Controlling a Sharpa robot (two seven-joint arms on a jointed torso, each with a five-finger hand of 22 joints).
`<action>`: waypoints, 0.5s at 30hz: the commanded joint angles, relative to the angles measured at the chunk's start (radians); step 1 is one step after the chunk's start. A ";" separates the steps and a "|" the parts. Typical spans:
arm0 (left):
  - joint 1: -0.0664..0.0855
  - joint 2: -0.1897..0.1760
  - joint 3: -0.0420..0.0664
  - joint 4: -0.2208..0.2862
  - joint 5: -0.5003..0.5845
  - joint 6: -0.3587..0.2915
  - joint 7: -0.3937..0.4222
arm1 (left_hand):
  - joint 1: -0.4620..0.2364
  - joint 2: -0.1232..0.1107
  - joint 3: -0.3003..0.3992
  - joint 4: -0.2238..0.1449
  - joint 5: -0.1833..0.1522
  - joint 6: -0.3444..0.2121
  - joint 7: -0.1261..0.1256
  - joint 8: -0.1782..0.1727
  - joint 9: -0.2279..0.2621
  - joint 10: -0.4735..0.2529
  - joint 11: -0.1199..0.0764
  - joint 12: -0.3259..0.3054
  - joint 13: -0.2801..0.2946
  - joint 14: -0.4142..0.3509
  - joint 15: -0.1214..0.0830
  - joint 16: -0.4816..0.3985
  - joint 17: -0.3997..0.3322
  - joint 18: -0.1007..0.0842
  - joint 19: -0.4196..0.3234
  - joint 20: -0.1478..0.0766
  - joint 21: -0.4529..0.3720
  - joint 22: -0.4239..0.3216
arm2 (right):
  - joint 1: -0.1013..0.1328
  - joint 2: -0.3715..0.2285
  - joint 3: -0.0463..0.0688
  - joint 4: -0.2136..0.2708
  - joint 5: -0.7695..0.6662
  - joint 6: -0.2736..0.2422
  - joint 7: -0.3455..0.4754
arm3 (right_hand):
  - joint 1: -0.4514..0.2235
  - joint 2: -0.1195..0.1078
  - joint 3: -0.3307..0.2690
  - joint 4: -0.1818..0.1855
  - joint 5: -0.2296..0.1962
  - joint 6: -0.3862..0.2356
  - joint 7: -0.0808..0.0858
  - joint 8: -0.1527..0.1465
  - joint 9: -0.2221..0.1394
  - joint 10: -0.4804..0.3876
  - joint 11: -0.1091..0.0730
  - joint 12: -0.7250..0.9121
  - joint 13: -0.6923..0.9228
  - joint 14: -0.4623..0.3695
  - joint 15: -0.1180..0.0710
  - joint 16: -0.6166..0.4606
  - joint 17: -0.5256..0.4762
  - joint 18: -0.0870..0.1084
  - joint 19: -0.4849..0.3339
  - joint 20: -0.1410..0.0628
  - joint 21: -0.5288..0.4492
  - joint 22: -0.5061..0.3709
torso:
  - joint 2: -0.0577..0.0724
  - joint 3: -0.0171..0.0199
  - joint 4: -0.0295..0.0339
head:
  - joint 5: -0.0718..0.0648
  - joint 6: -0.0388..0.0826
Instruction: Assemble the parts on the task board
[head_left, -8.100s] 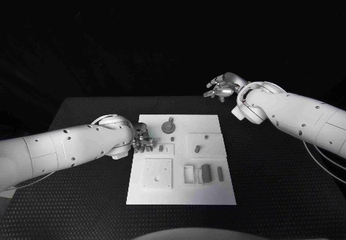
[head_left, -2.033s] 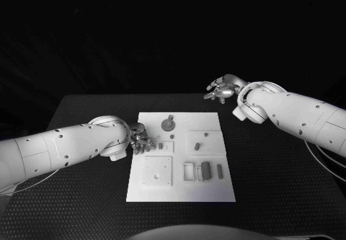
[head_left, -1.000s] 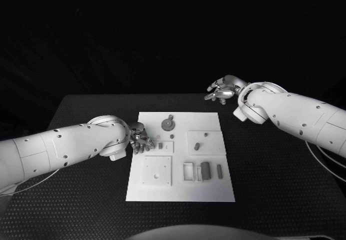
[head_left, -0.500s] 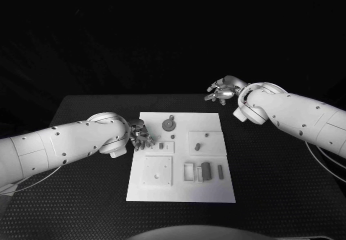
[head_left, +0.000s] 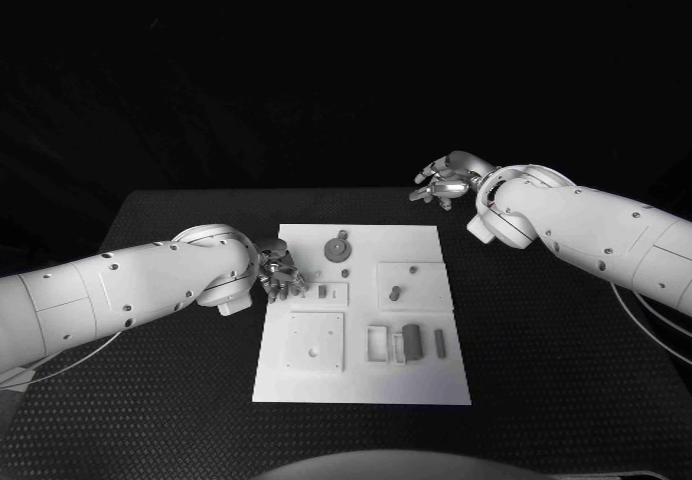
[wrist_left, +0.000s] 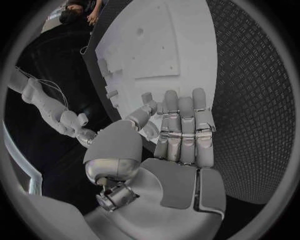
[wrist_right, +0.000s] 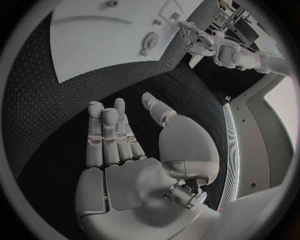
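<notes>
Since the earlier frames our left hand (head_left: 281, 277) has edged slightly up along the task board (head_left: 364, 390)'s left edge; we see its fingers loosely straight, holding a small part. On the board, grey parts (head_left: 413, 342) lie nearest us, a round part (head_left: 339, 250) farther. Beyond the board's far right corner, our right hand (head_left: 444, 181) hovers over the tabletop (head_left: 548, 340), fingers spread, empty.

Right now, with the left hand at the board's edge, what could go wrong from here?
The left hand hovers at the left edge of the task board, holding a small part, close to the others; a careless reach might nudge the board or scatter them. The right hand hangs beyond the board's far corner, too far to steady anything.
</notes>
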 joint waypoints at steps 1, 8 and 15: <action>0.001 -0.001 0.001 -0.005 0.040 0.055 0.002 | 0.020 0.021 0.009 -0.005 0.004 -0.002 -0.003 0.007 0.002 -0.001 -0.008 0.005 0.001 0.000 -0.004 0.001 0.000 -0.013 0.003 -0.003 -0.001 0.002 | 0.000 0.000 0.000 -0.001 -0.008 0.016 0.001 | -0.006 0.004 -0.001 0.006 0.002 0.001 0.047 0.002 -0.001 -0.005 0.001 0.004 -0.002 -0.001 -0.003 0.007 -0.001 0.037 0.000 -0.008 -0.007 0.018 | 0.000 -0.0001 0.0001 | 0.000 0.001; 0.002 0.002 0.020 -0.027 0.050 0.104 0.005 | 0.011 0.040 0.004 -0.002 0.002 -0.011 0.000 0.011 0.020 -0.008 -0.004 0.004 0.000 -0.007 -0.002 -0.001 -0.001 -0.015 -0.005 -0.001 -0.003 0.003 | 0.000 0.000 0.000 -0.003 -0.009 0.018 0.000 | -0.006 0.004 -0.001 0.006 0.002 0.001 0.047 0.002 -0.001 -0.005 0.001 0.004 -0.002 -0.001 -0.003 0.007 -0.002 0.037 -0.001 -0.008 -0.007 0.018 | 0.000 -0.0001 -0.0010 | -0.001 0.002; 0.016 0.008 0.033 -0.041 0.051 0.174 -0.002 | 0.007 0.037 0.004 -0.007 0.075 -0.017 -0.004 0.027 0.066 -0.008 -0.007 0.011 0.004 -0.008 -0.002 0.006 0.002 -0.014 -0.004 -0.001 0.000 0.009 | -0.001 0.004 0.000 -0.006 -0.009 0.021 0.000 | -0.006 0.004 -0.001 0.006 0.002 0.001 0.047 0.002 -0.001 -0.005 0.001 0.004 -0.002 -0.001 -0.003 0.007 -0.002 0.037 -0.001 -0.008 -0.007 0.018 | 0.000 -0.0006 0.0005 | -0.002 0.001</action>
